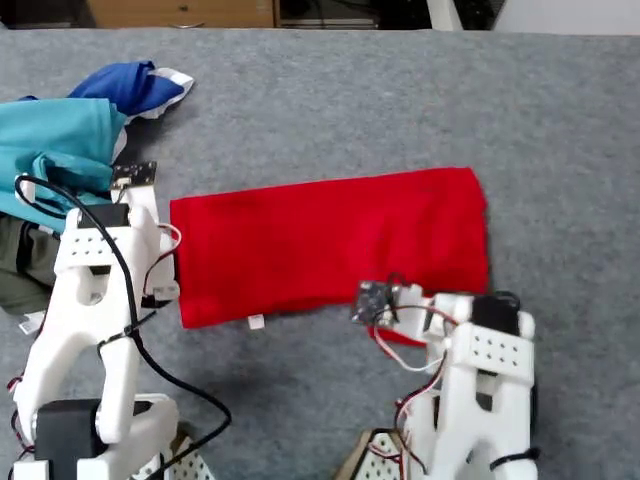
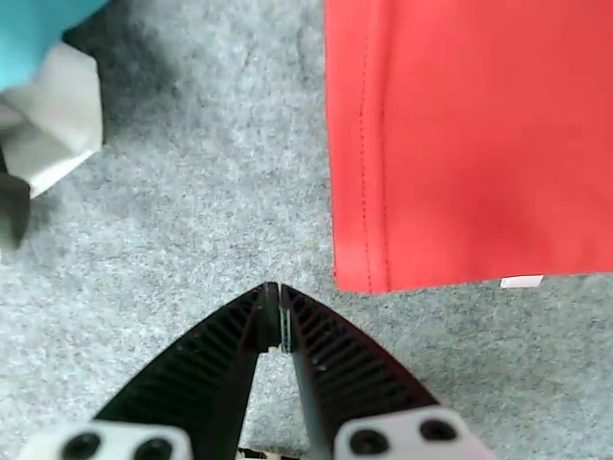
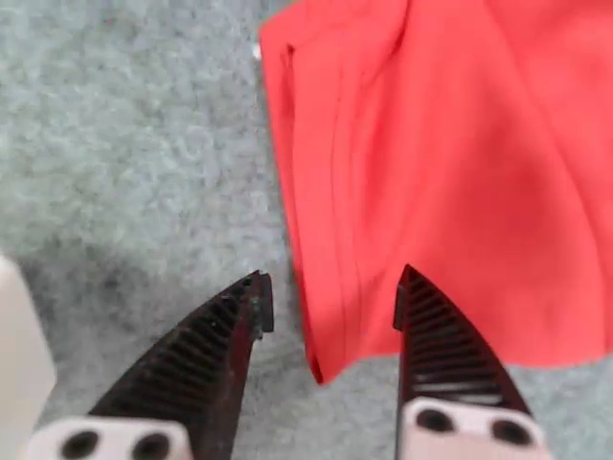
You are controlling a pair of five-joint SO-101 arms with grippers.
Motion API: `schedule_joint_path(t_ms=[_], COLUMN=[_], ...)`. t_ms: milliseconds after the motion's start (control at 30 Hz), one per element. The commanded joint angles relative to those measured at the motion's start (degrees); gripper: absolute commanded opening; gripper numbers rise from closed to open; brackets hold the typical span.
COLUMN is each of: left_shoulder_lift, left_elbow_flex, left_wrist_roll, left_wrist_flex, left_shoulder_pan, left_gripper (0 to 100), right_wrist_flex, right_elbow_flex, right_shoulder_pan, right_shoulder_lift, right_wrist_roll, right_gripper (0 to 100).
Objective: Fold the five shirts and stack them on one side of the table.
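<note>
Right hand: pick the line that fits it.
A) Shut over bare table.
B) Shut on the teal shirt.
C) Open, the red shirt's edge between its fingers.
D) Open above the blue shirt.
C: the right hand stands open, and an edge of the red shirt lies between its fingers.
</note>
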Motion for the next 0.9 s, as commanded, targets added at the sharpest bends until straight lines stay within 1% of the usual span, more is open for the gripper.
schedule_joint_path(t_ms=[0,133,467,533,667,867], left_shoulder_lift=[-1.89,-1.89,-1.89,-1.89,-1.89,-2.15], left_elbow_flex=[-0.18,-0.18,1.41,1.93,2.02,2.02], left_wrist_roll=[-0.26,-0.26,-0.18,-0.18,-0.18,-0.26], left_wrist_flex=[-0.35,-0.35,-0.35,-0.44,-0.44,-0.53], left_shoulder_pan=[-0.44,-0.44,-0.44,-0.44,-0.44,-0.44], left_gripper=[2,2,2,2,2,2], right_wrist_flex=[-2.9,-6.59,-12.04,-13.54,-13.71,-11.43], right_elbow_flex=[1.89,4.26,7.16,7.52,2.95,-5.05], right_shoulder_pan=[-3.03,-4.7,-4.7,-4.7,-4.53,-3.74], right_shoulder_lift=[-0.92,-0.92,0.22,2.95,11.38,23.6], right_wrist_roll=[0.62,0.62,0.79,0.79,0.79,0.53], right_gripper=[22.1,22.1,22.0,22.0,22.0,21.8])
